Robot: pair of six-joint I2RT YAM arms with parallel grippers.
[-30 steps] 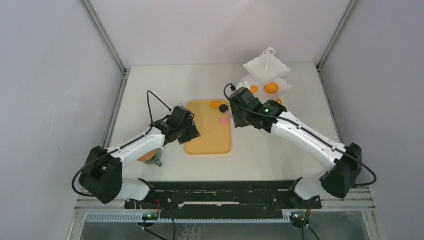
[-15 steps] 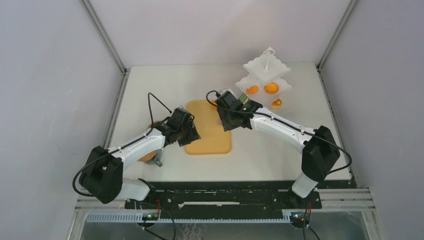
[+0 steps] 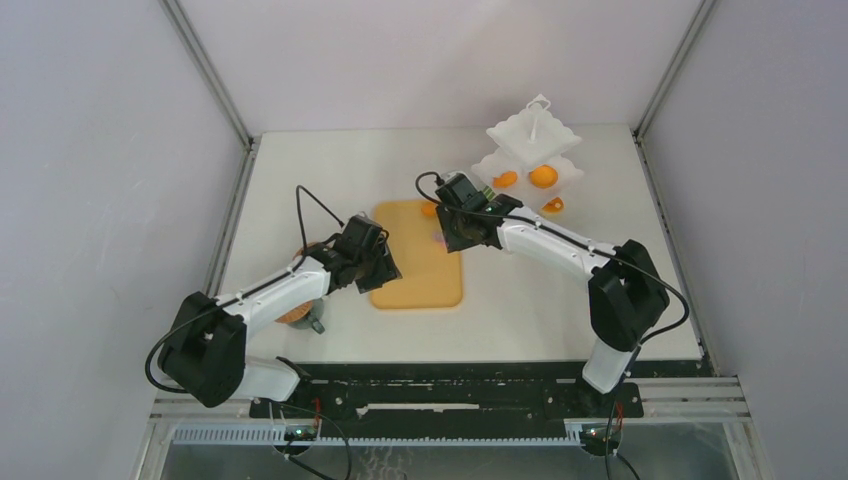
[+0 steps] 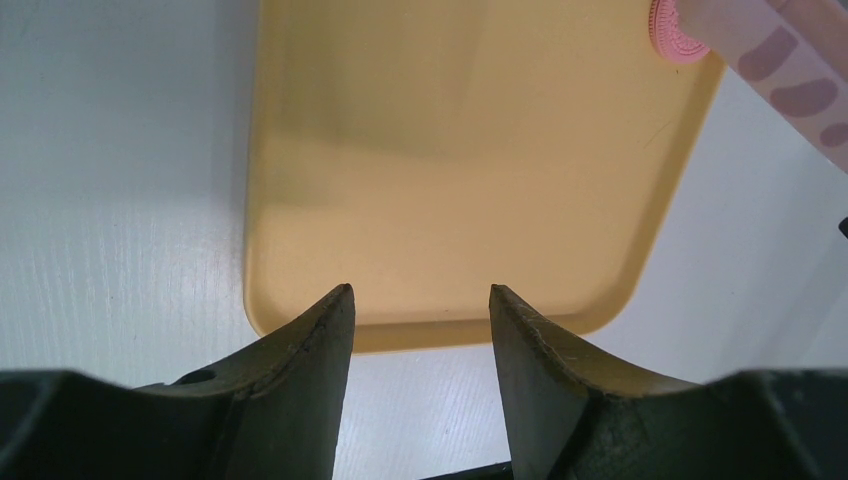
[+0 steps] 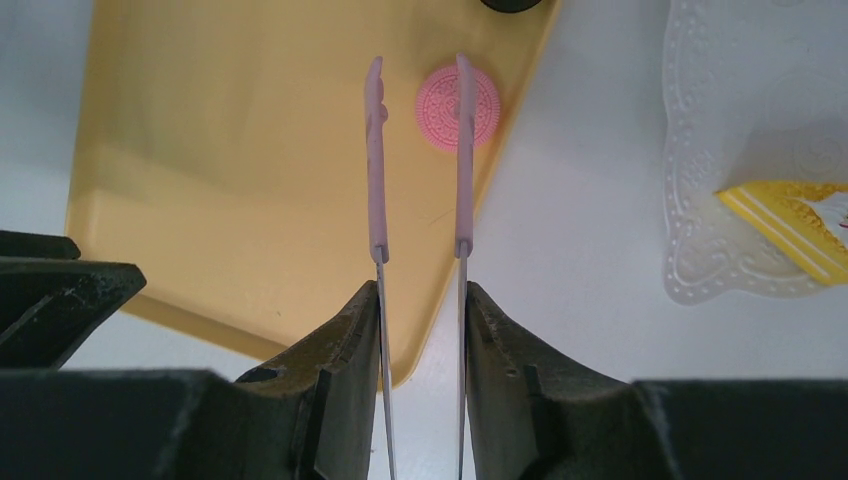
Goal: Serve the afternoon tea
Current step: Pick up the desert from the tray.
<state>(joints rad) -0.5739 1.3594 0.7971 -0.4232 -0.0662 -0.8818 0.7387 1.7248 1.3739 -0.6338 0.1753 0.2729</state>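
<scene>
Your right arm swung left over the last second and its elbow folded in. The left arm didn't budge.
The right gripper (image 5: 420,290) was clamped on the thin pink tongs (image 5: 375,150), with the tips apart over the right side of the tan board (image 5: 230,150). The pink round (image 5: 440,105) lay partway along the right edge. One tong arm crossed it and the other tip was just to its left; I couldn't tell if they touched. The black round (image 5: 510,4) sat just beyond, at the board's edge. The yellow wedge (image 5: 790,225) lay on the white stand (image 5: 700,100), off the board on the counter (image 5: 580,250). The left gripper (image 4: 420,295) hung spread over the board's near edge with nothing between its fingers.
</scene>
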